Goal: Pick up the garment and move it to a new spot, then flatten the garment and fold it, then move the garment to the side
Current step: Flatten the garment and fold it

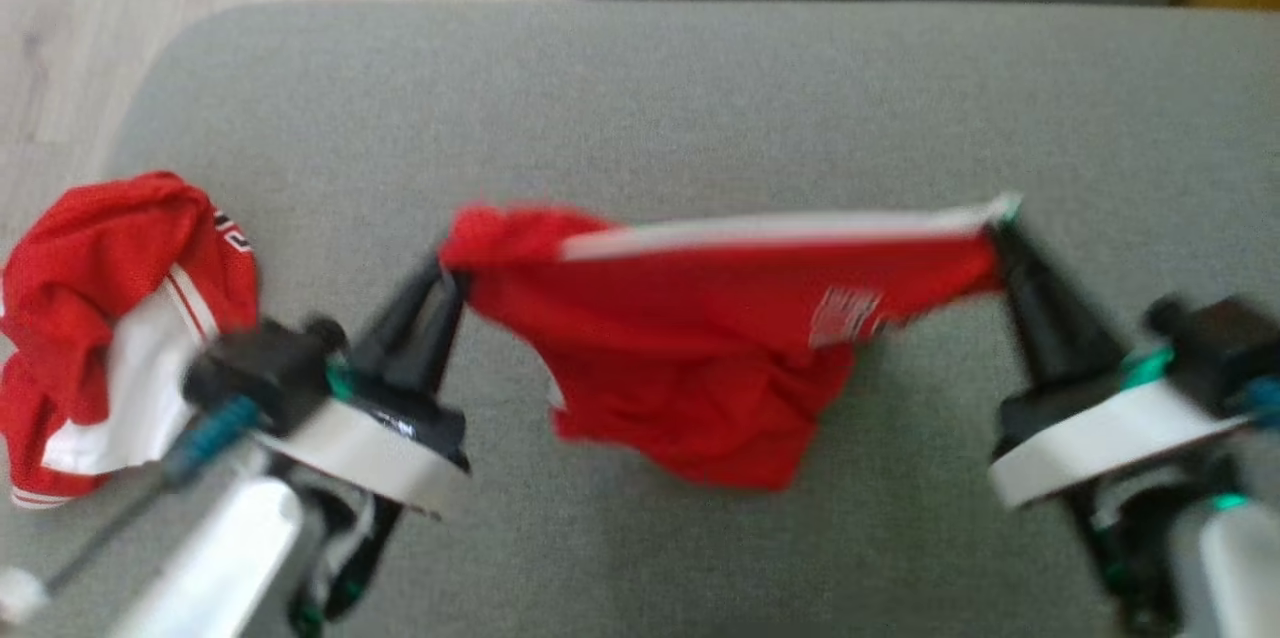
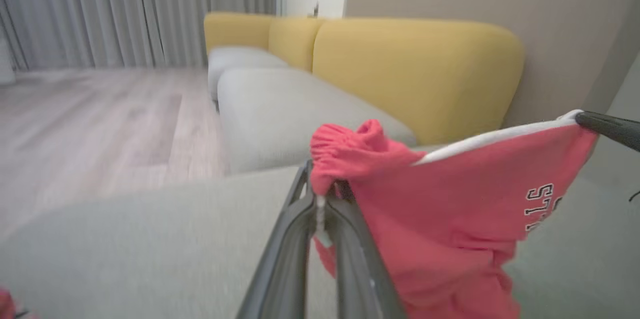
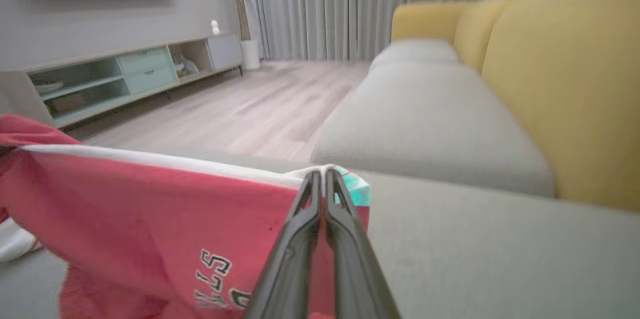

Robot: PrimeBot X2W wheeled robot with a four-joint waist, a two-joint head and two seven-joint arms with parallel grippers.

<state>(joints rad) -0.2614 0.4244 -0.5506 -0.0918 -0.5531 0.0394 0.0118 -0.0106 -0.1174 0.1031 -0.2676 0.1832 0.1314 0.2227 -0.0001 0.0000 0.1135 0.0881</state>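
The pick-up looks done. The red garment [image 1: 700, 338] hangs stretched over the grey cushion [image 1: 700, 98], with the left gripper [image 1: 452, 280] pinched tight on its bunched left corner and the right gripper [image 1: 1000, 226] clamped on the white-banded right corner. Flattening, folding and moving aside are not yet done. There is bare cushion far and right; 1 other red garment [image 1: 100, 298] crowds the left edge.

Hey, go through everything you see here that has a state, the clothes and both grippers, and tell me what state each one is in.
held garment: lifted, top edge pulled taut between the two grippers, the rest sagging in folds.
left gripper: jaws shut on the held garment's bunched corner.
right gripper: jaws shut on the held garment's white-trimmed corner.
second garment: crumpled in a heap on the grey cushion, no gripper on it.
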